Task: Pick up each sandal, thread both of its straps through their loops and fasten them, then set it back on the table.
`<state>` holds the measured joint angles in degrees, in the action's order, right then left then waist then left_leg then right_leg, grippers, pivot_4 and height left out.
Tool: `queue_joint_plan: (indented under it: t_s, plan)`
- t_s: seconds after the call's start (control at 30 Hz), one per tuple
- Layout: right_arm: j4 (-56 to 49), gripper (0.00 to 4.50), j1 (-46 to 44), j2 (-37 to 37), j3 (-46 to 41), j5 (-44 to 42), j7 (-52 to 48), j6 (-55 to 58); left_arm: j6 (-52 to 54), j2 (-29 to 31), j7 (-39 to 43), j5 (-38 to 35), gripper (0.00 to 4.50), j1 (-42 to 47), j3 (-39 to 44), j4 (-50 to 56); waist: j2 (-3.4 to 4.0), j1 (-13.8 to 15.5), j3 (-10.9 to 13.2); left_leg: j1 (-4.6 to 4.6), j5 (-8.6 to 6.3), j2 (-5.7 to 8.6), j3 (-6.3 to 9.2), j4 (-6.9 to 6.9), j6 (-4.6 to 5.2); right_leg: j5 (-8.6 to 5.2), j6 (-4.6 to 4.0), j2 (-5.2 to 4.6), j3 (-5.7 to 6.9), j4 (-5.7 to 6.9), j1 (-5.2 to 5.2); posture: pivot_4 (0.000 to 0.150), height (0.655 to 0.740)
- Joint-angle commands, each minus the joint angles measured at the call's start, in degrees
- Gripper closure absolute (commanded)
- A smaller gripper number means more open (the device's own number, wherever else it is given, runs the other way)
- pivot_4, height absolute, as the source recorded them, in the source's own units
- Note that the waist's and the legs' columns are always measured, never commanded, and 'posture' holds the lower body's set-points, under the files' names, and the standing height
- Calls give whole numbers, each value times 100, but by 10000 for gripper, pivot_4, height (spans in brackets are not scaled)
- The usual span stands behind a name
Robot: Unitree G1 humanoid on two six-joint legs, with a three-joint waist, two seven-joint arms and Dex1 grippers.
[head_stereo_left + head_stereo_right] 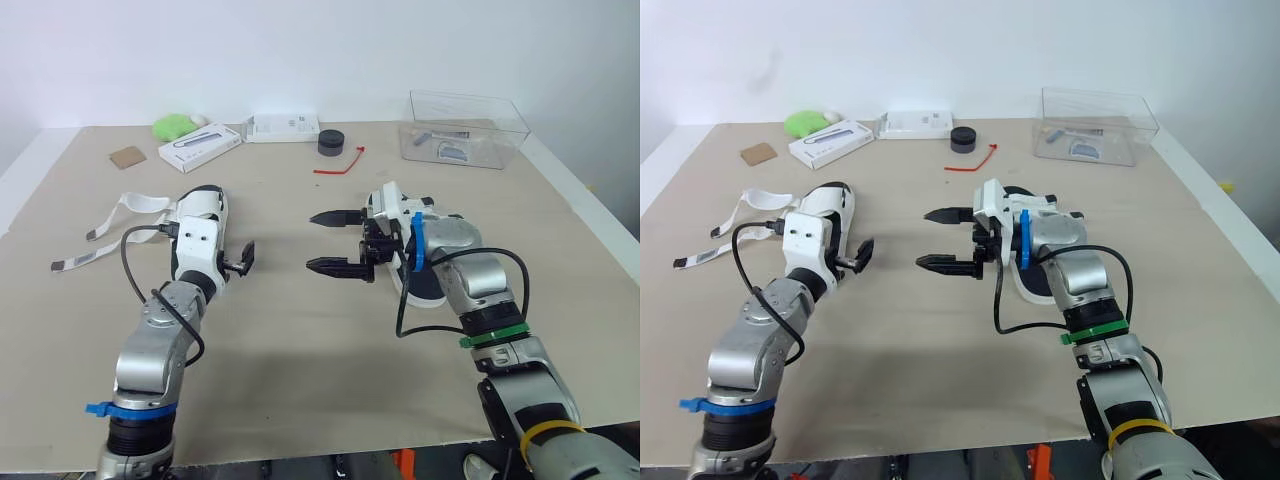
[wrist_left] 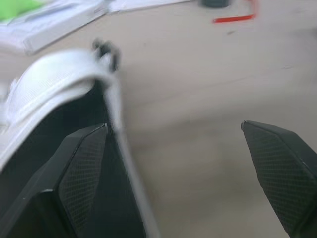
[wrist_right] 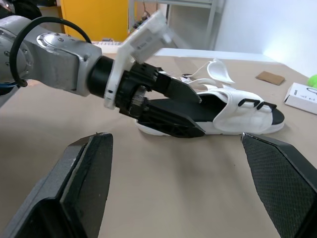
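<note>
Over on the left of the desk (image 1: 300, 360), the left sandal (image 1: 205, 202) lies flat, white with a black footbed, toe end pointing away from the robot. Its two straps (image 1: 138, 205) are undone and trail loose across the desk to the left. The left claw (image 1: 241, 259) sits low by the near end of that sandal, on its right side, spread wide and holding nothing. From the left wrist view, one finger (image 2: 81, 163) hangs over the black footbed next to a white band with a black loop on it. The other finger is out over bare desk. Can't tell if it's actually touching the shoe tbh.

The right sandal (image 1: 1040, 281) is flat on the desk too, right of centre. It's mostly tucked under the right wrist, so I can't make out its straps. The right claw (image 1: 335, 242) is above the desk just left of that sandal, pointing toward the left arm, fingers wide apart, empty. The two claws are apart, with a stretch of bare desk between them.

Along the far edge there's a green lump (image 1: 175, 126), white boxes (image 1: 200, 146), a black puck (image 1: 331, 142) and a red tie (image 1: 340, 166). A clear box (image 1: 465, 127) sits in the far right corner, and a brown card (image 1: 127, 157) lies toward the far left.
</note>
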<state>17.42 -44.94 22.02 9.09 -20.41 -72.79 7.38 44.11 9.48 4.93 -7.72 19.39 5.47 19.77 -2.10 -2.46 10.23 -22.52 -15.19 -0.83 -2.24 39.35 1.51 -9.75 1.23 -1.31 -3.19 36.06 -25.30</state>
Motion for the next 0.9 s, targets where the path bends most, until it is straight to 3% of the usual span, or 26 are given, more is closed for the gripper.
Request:
queue_joint_plan:
  t_s: [0.03, 0.8, 0.9]
  plan:
    - [-72, 675, -87, -30, -25, 93, 16, -193, -108, -84, -303, 110, 0, 421, 133, -412, 0, -1, 0, 0, 1, 0, 1, 0, -2, 0, 0, 0, 0, 0, 0, 1500, 7400]
    - [-272, 675, 21, -40, -78, 211, 226, -101, -1324, 78, -459, 243, 0, 2099, 286, -3777, 0, -5, 0, 0, 16, 7, 3, -1, -32, 9, 6, -3, 0, 3, 1, 1500, 7400]
    - [-320, 0, 57, -47, -64, 215, 259, -86, -1396, 64, -465, -11, 7745, 2238, 594, -3984, 0, -5, 0, 1, 19, 7, 3, -1, -37, 12, 7, -3, 0, 2, 1, 1500, 7400]
